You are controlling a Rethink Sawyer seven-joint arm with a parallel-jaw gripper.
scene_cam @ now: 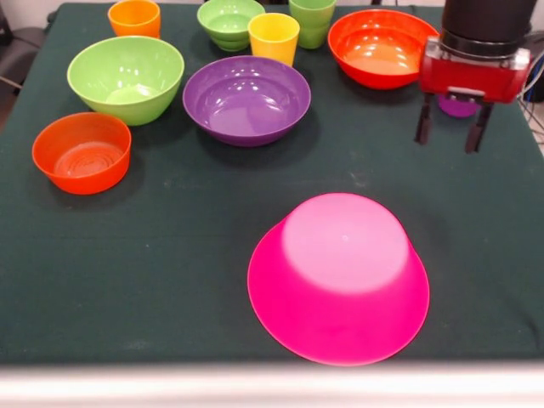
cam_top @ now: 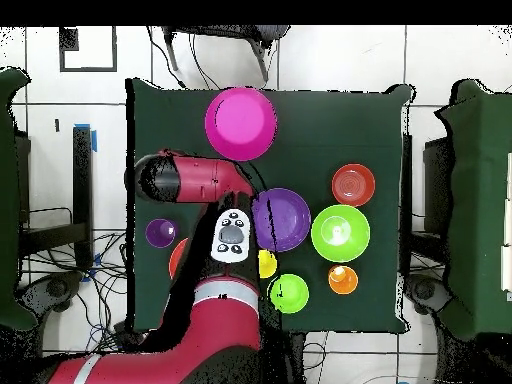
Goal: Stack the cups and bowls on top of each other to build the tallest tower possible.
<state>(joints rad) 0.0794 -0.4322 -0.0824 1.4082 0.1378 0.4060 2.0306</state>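
A large pink bowl [scene_cam: 340, 276] lies upside down near the front edge; it also shows in the overhead view [cam_top: 240, 122]. Behind it stand a wide purple bowl [scene_cam: 246, 98], a light green bowl [scene_cam: 126, 78], and two orange-red bowls, one at the left [scene_cam: 82, 151] and one at the back right [scene_cam: 378, 47]. At the back are an orange cup [scene_cam: 134, 17], a small green bowl [scene_cam: 229, 21], a yellow cup [scene_cam: 274, 38] and a light green cup [scene_cam: 311, 21]. My gripper [scene_cam: 450, 127] hangs open and empty at the right, above the cloth. A purple cup [scene_cam: 457, 105] is partly hidden behind it.
The dark green tablecloth [scene_cam: 170, 255] covers the table. The red arm [cam_top: 215, 300] crosses the overhead view and hides part of one orange-red bowl [cam_top: 177, 258] and the light green cup. The table's right edge lies close to my gripper.
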